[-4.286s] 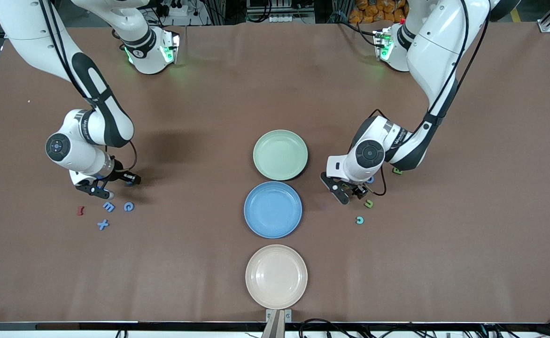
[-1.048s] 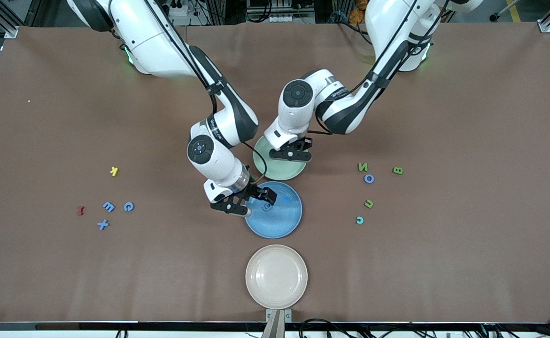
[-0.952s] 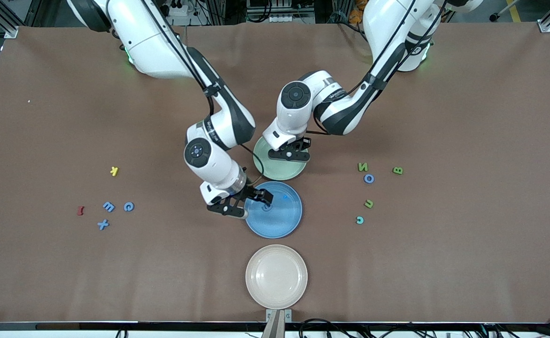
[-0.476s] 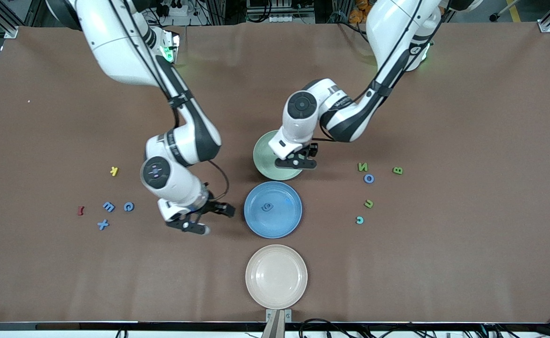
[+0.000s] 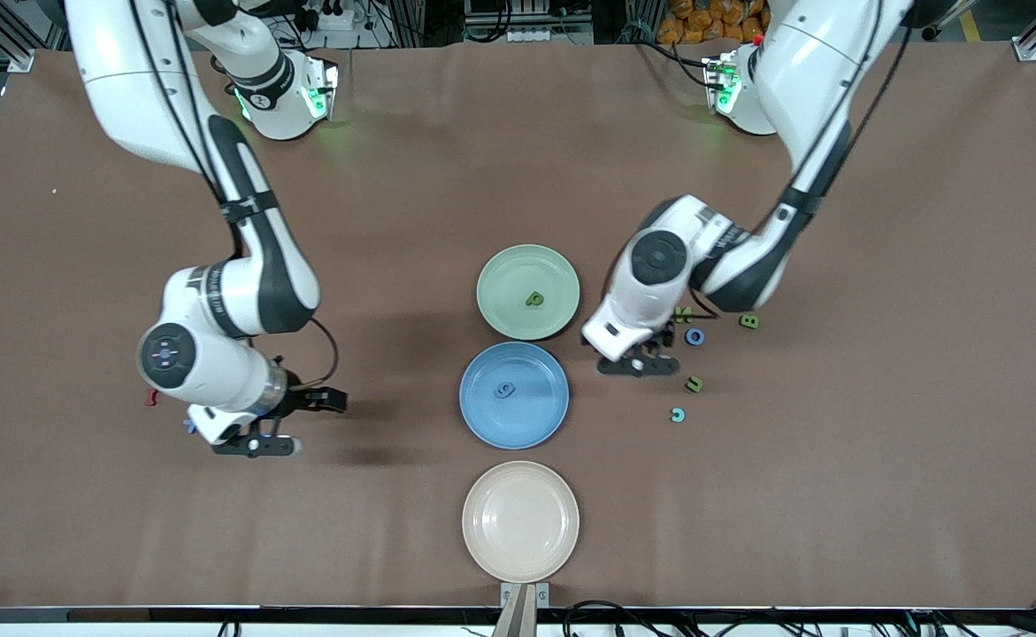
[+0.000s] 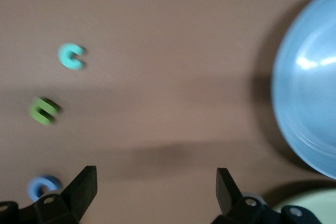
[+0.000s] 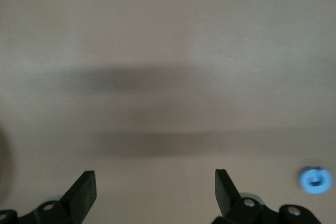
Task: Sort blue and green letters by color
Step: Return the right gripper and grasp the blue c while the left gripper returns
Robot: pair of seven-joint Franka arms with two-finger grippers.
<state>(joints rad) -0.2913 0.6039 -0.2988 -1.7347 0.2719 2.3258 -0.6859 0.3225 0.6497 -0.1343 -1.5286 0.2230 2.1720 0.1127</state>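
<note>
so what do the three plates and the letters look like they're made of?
Green plate, blue plate and beige plate: likely hard plastic or melamine, uniform colour, soft sheen; the blue one shows glare in the left wrist view. Letters, such as the green piece and blue piece on their plates: thick, matte, probably foam or moulded plastic; cannot tell which. Table: matte brown covering, paper or cloth.

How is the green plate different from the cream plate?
The green plate is pale green and holds one small green letter; the cream plate is beige and holds nothing. The green plate lies farther from the front camera, the cream plate nearest it, with the blue plate between. Both are round, similar in size, and lie flat.
</note>
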